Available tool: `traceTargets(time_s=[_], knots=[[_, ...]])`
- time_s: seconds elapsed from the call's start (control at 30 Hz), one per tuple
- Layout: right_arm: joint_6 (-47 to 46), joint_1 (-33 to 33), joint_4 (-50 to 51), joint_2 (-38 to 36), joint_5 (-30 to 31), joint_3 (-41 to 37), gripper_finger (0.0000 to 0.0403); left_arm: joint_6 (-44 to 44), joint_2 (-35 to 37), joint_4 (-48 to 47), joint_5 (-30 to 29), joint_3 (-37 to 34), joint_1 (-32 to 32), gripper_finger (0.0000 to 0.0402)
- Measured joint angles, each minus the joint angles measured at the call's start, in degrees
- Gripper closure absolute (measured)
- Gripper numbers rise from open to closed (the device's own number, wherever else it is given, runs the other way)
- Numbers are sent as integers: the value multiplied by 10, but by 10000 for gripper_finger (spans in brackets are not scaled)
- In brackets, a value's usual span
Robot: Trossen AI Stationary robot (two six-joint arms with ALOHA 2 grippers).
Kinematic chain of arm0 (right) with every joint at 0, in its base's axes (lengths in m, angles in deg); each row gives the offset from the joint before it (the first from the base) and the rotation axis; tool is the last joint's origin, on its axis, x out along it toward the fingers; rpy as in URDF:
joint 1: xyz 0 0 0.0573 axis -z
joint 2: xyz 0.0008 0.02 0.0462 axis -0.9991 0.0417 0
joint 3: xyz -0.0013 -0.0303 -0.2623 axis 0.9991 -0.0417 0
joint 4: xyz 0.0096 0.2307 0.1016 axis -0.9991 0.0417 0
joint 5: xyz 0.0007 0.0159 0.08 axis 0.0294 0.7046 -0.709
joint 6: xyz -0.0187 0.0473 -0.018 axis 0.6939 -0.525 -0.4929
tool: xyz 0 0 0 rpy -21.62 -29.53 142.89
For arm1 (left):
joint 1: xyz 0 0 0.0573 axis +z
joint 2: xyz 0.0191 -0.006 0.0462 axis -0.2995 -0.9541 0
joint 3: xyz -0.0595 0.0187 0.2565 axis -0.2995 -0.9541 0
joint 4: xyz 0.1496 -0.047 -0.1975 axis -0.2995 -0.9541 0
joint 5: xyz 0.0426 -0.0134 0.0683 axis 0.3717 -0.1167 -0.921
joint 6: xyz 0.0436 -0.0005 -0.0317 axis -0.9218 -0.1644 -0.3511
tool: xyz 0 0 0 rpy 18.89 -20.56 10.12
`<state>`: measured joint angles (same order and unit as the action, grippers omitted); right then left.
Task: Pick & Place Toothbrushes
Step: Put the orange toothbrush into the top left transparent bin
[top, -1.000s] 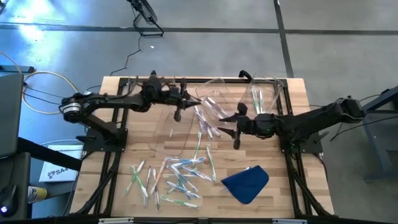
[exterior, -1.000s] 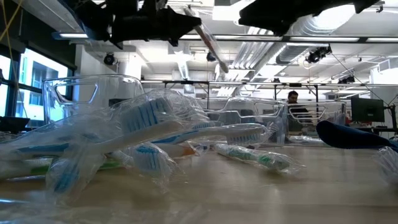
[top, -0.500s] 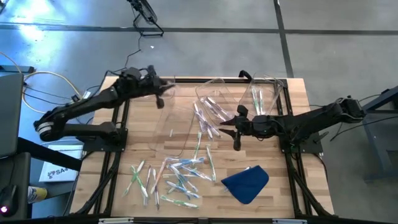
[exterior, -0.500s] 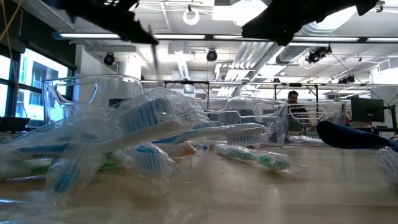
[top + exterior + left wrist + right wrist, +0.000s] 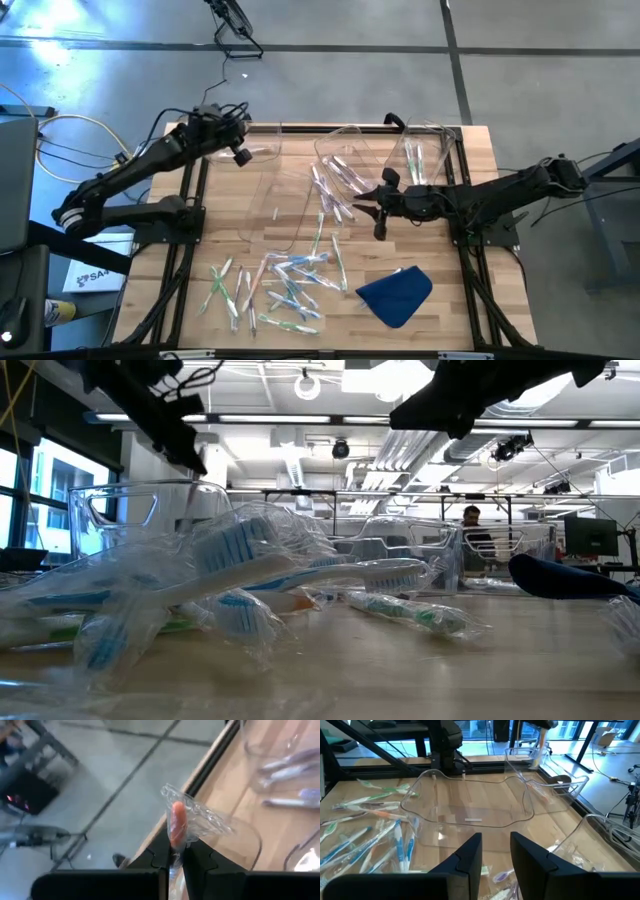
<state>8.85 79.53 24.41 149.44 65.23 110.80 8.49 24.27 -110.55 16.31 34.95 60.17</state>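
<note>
Left gripper (image 5: 175, 862) pinched shut on wrapped toothbrush (image 5: 178, 822) beyond the bin (image 5: 275, 205); should release only above it; right gripper (image 5: 495, 851) part-open, empty.

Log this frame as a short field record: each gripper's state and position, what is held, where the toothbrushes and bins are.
left gripper: shut on wrapped orange toothbrush, raised at the table's far left edge
right gripper: open, empty, above the table's middle
loose toothbrushes: scattered over the near part of the wooden table
clear bins: three along the far edge, a larger one in front of the left one; the middle and right ones hold toothbrushes
blue cloth: near right of the table
person: far background in the low view
</note>
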Motion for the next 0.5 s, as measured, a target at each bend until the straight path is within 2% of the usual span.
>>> traceTargets(time_s=[0.23, 0.5], knots=[[-10, 0, 0, 0, 0, 0, 309, -5, -29, -6, -5, 0, 52, 382], [-15, 0, 7, 0, 0, 0, 309, -105, -74, -6, -29, 0, 88, 382]])
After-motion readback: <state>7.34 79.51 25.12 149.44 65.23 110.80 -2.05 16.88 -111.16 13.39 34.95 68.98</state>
